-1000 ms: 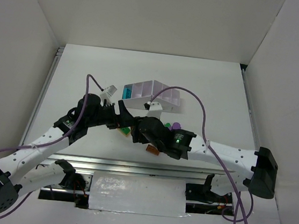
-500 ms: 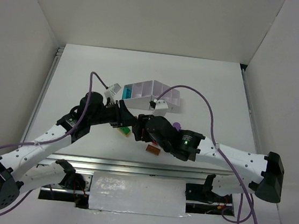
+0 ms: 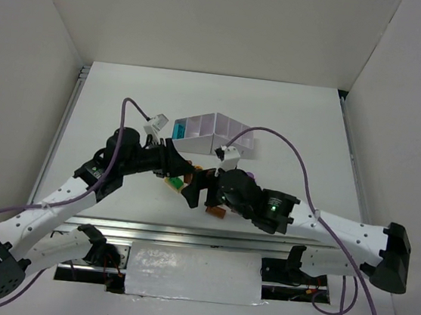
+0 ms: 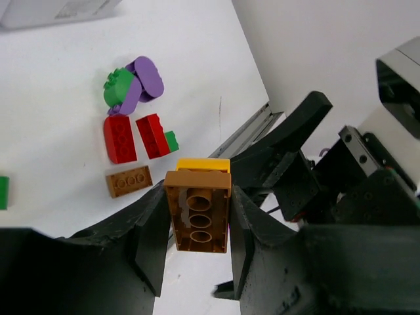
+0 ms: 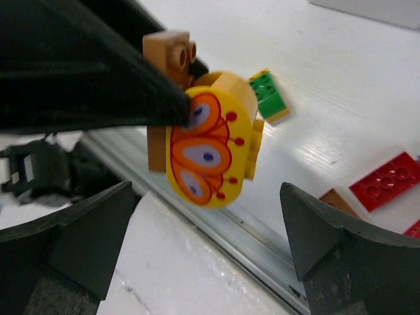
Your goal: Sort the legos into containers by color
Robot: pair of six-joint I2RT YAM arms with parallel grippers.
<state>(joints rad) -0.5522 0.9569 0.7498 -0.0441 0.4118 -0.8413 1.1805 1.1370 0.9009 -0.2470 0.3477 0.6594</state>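
The left gripper [image 4: 198,197] pinches a brown brick [image 4: 197,226] by its long sides, with the hollow underside turned toward the left wrist camera. A yellow piece [image 5: 207,151] with an orange pattern sits against that brick. The pair is held off the table [image 3: 290,128], near its front edge.

Just to the right, the right gripper [image 5: 207,197] faces the pair. Its jaws are spread wide, one on either side of the yellow piece, and grip nothing.

On the table beyond the held pair lies a second brown brick [image 4: 129,182]. Next to it are two red bricks [image 4: 120,138] side by side, with a small green brick [image 4: 171,140] touching the right one. Farther on is a cluster of purple pieces [image 4: 146,75] with a green piece [image 4: 118,88].

The tray [image 3: 213,131] stands farther back on the table, beyond both grippers. A light blue brick [image 3: 178,129] is in its leftmost compartment.
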